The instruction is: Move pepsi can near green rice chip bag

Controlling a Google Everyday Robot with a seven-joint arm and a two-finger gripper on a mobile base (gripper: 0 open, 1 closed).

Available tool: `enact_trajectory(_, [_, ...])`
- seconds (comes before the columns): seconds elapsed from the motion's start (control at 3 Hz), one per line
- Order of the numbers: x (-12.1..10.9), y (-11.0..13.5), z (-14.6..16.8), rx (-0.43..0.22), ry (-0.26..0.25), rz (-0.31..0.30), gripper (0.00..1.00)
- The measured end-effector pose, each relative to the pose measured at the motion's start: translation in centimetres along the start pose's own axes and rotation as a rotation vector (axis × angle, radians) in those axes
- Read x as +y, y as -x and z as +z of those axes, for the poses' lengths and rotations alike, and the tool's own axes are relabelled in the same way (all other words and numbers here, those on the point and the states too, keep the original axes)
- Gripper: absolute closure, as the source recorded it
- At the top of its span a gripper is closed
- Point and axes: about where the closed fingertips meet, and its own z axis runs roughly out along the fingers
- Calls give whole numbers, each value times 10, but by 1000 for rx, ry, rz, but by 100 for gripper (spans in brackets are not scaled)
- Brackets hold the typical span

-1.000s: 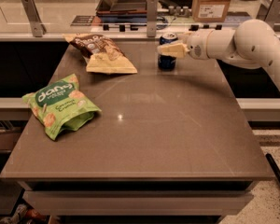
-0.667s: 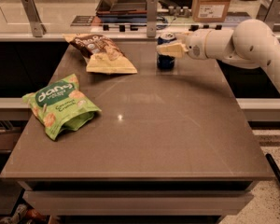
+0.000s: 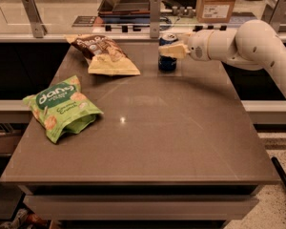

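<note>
Pepsi can [image 3: 167, 63] stands upright at the far side of the table [image 3: 181, 142], a little right of centre, its base on the surface. The gripper [image 3: 170, 47] reaches in from the right at can height, and its fingers [image 3: 175, 50] are clamped on the can's upper half. Your green rice chip bag [image 3: 62, 108] lies well apart, left and nearer, by the table's left edge. So carry left and toward the near side, passing in front of the brown-and-cream snack bag [image 3: 105, 56].
</note>
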Motion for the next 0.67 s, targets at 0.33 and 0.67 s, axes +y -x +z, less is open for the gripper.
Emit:
enact_trajectory(0.33, [0,0,0,0,1,0,100])
enact_trajectory(0.67, [8,8,-4,8,25,-3,100])
